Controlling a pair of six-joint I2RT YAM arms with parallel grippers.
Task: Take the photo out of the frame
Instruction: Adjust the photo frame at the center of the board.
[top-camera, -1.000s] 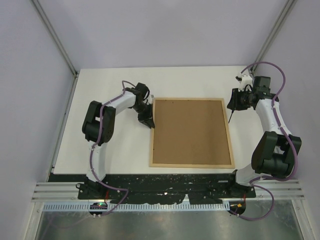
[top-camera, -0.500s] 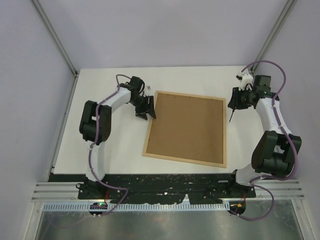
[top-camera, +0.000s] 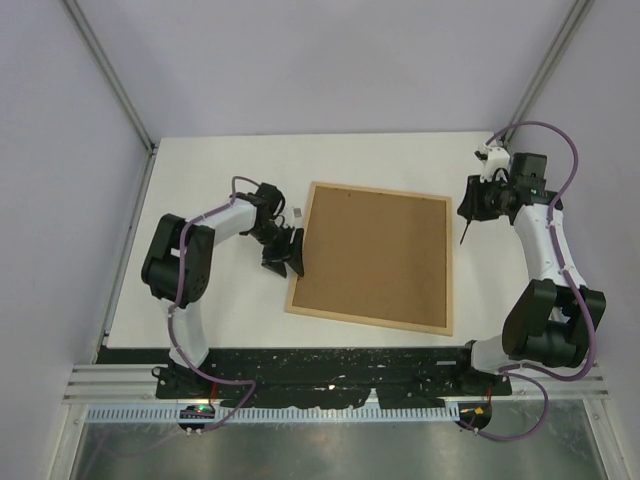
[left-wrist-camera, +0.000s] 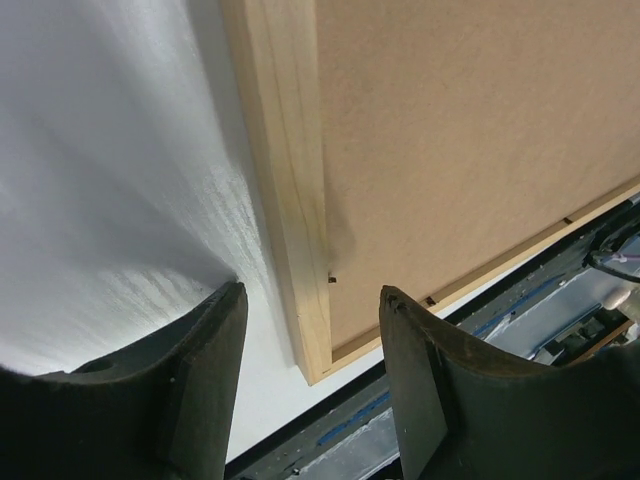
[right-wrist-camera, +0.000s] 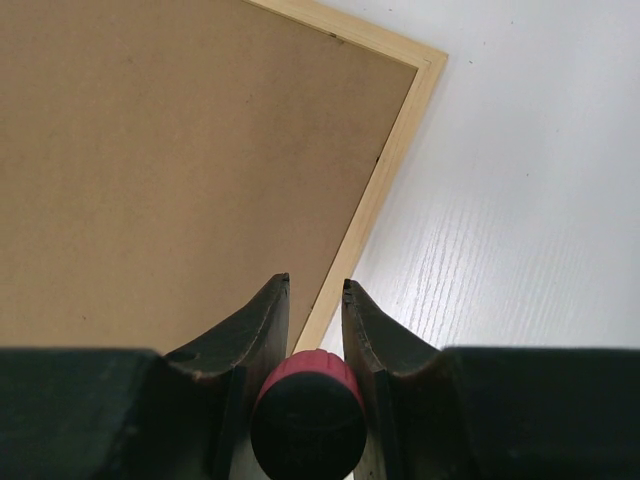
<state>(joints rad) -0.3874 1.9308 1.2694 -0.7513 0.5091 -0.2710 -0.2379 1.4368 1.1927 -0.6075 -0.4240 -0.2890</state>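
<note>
Black left gripper first: its jaws stand apart with nothing between them but air, poised over the left wood strip of the frame, close to its near left corner. Our right gripper is clenched on the red handle of the screwdriver, held just off the frame's far right corner.

Outward from there, the frame lies back up and slightly skewed on the white table, and its brown board fills the opening. We see small dark marks along the board's edge; these may be its holding tabs, though we cannot be sure.

We judge the frame to be light and stiff. Its low strips leave little to pinch, so a grip across one strip near a corner looks best.

The frame is the only holder here. The board sits in it, and the photo is hidden, presumably face down underneath. We expect the photo to be thin and easily creased, best taken by its border.
</note>
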